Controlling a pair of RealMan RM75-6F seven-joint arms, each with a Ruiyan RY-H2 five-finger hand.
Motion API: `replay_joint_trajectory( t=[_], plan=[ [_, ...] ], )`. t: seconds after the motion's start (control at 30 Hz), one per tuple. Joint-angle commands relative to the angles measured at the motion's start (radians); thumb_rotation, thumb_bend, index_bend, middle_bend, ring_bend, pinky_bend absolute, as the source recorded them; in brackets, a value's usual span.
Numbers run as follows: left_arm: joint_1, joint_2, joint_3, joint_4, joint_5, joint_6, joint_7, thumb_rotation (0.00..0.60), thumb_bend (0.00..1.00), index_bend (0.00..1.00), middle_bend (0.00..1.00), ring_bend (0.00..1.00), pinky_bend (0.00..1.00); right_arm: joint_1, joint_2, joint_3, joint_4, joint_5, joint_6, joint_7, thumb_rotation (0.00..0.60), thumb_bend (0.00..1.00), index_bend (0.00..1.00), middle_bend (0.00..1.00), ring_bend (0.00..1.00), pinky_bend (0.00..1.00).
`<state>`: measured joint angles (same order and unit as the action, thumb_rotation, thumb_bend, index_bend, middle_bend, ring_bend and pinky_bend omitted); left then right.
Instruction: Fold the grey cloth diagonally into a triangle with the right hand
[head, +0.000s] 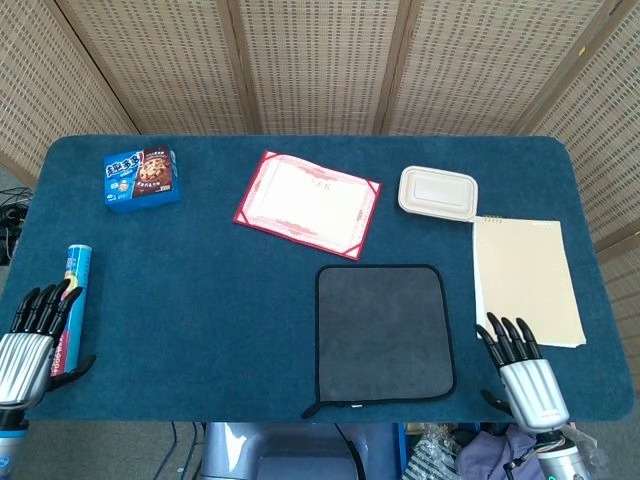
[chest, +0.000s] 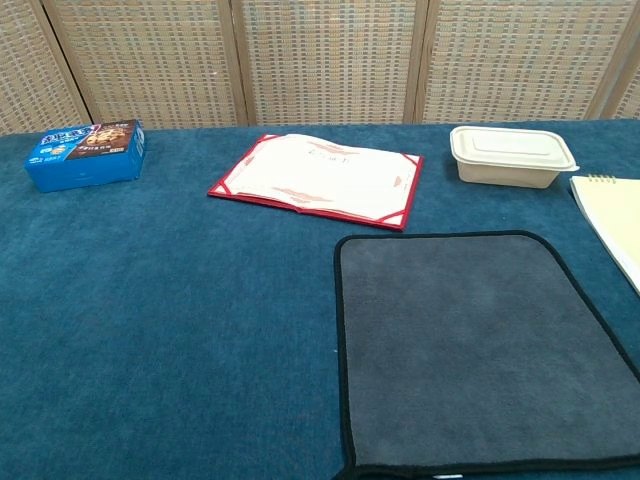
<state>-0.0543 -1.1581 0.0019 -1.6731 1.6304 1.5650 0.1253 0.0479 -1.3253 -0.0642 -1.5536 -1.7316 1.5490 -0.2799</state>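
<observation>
Nearest to us, at the counter's front edge, our right hand (head: 522, 372) sits at about five o'clock with its fingers spread and nothing in them. It lies just beside the near right corner of the cloth, not touching it. Our left hand (head: 30, 340) rests at about seven o'clock, likewise empty with fingers apart, beside a blue cylindrical tube (head: 72, 300) lying on the counter. Neither hand shows in the chest view.

The grey square cloth with black edging (head: 383, 332) lies flat and fully spread slightly right of centre, toward six o'clock, with a small tab at its near left corner. We see no corner lifted and no crease, so we judge the fold not yet begun. Everything remains: taking a corner with our right hand, carrying it across to the opposite corner, and laying it down as a triangle.

At three o'clock lies a pale yellow spiral-bound notepad (head: 525, 280). Past the cloth toward twelve o'clock are an open red-bordered certificate folder (head: 308, 203) and, right of it, a cream lidded food container (head: 439, 192). A blue cardboard biscuit box (head: 141, 178) sits far off at ten o'clock on the blue carpeted counter (head: 220, 290).
</observation>
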Motion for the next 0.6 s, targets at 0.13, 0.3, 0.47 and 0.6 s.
replay_joint_trajectory(
  t=[0.13, 0.3, 0.47, 0.6],
  plan=[
    [0.0, -0.002, 0.002, -0.002, 0.003, -0.001, 0.008, 0.6, 0.21, 0.0, 0.0, 0.0, 0.0, -0.022, -0.075, -0.045, 0.062, -0.07, 0.023, -0.009, 0.6, 0.1, 0.1, 0.0, 0.0, 0.0],
    [0.001, -0.003, 0.003, -0.004, 0.008, 0.002, 0.012, 0.6, 0.21, 0.0, 0.0, 0.0, 0.0, -0.015, -0.121, -0.069, 0.112, -0.081, -0.026, -0.014, 0.6, 0.1, 0.11, 0.0, 0.0, 0.0],
    [0.0, -0.005, 0.002, -0.003, 0.007, 0.002, 0.011, 0.6, 0.21, 0.0, 0.0, 0.0, 0.0, -0.007, -0.154, -0.078, 0.152, -0.08, -0.061, -0.013, 0.6, 0.1, 0.11, 0.0, 0.0, 0.0],
    [-0.001, -0.008, 0.005, -0.001, 0.011, -0.001, 0.018, 0.6, 0.21, 0.0, 0.0, 0.0, 0.0, -0.002, -0.17, -0.073, 0.175, -0.069, -0.077, -0.003, 0.6, 0.1, 0.11, 0.0, 0.0, 0.0]
  ],
)
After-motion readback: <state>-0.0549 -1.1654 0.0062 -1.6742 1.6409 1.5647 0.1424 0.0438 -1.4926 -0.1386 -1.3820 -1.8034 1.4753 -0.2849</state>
